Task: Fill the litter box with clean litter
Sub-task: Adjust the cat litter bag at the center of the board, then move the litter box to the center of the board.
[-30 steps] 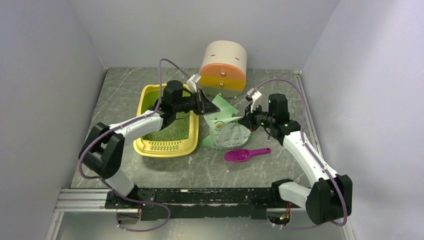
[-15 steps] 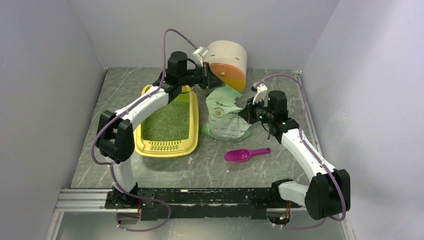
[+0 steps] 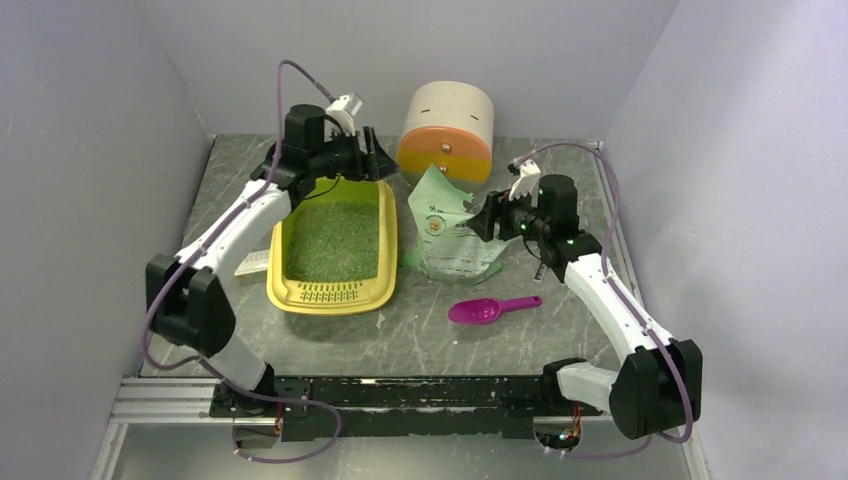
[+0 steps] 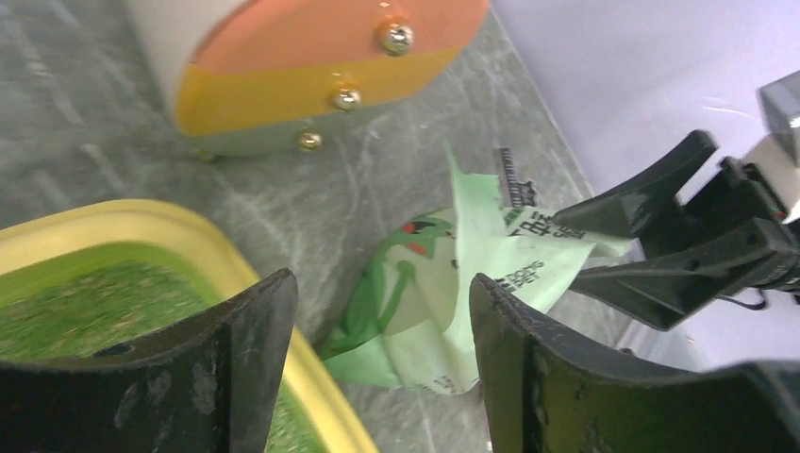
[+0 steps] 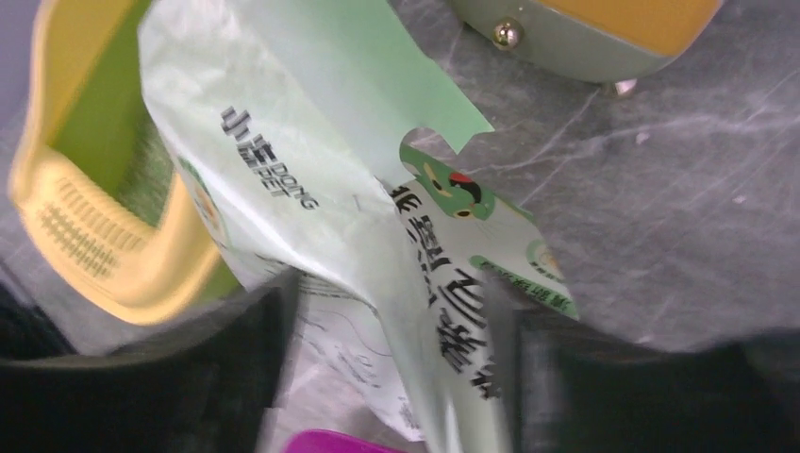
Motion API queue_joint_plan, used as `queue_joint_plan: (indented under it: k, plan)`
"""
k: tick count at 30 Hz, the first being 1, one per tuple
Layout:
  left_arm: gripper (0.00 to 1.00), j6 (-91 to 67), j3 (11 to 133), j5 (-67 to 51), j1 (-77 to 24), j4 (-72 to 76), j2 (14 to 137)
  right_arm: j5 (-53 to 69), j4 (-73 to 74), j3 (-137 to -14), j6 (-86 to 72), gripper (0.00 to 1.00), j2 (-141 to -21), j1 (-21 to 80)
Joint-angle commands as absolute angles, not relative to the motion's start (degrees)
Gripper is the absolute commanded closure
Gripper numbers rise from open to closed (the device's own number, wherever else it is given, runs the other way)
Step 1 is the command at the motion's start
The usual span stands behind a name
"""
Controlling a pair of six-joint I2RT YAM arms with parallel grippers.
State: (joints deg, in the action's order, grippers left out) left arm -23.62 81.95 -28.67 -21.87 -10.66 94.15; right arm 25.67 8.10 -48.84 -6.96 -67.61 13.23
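The yellow litter box [image 3: 331,297] lies left of centre with its grille toward me, and greenish-grey clean litter [image 3: 334,241] covers its floor. My left gripper [image 3: 387,161] hovers open above the box's far right corner with nothing between its fingers [image 4: 253,351]; in its wrist view the box rim [image 4: 212,247] and the litter [image 4: 87,304] lie below. The pale green bag [image 3: 449,236] sits slumped right of the box. My right gripper [image 3: 479,220] is open at the bag's right side, and the bag's sheet [image 5: 311,189] hangs loose between its spread jaws.
A round beige cabinet with orange and yellow drawers [image 3: 447,129] stands at the back, just behind the bag. A magenta scoop [image 3: 489,310] lies on the table in front of the bag. Grey walls close in both sides.
Both grippers have opened and let go of the bag. The left arm has swung left and back, away from the bag's top. The bag has settled upright beside the box.
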Motion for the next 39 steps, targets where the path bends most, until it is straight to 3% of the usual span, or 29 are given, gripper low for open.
queue_joint_plan:
  k: [1,3,13,25,39]
  plan:
    - [0.29,-16.7,78.5,-22.8,-20.2,-19.3,89.7,23.3,9.6,-52.2,-9.2,0.05,-66.8,13.3]
    - [0.32,-15.0,75.7,-23.4,-20.2,-21.7,88.9,21.0,12.3,-54.1,-10.2,0.00,-68.0,13.3]
    - [0.27,-18.8,61.8,-20.7,-20.2,-26.0,83.7,23.7,13.6,-56.9,-9.9,0.00,-69.3,13.3]
    - [0.31,-24.7,46.3,-19.3,-21.1,-22.9,75.1,21.4,17.4,-59.2,-9.0,0.00,-71.3,13.3]
    - [0.34,-31.3,37.3,-11.9,-26.3,-22.8,68.0,22.0,17.2,-59.6,-9.2,0.00,-72.1,13.3]
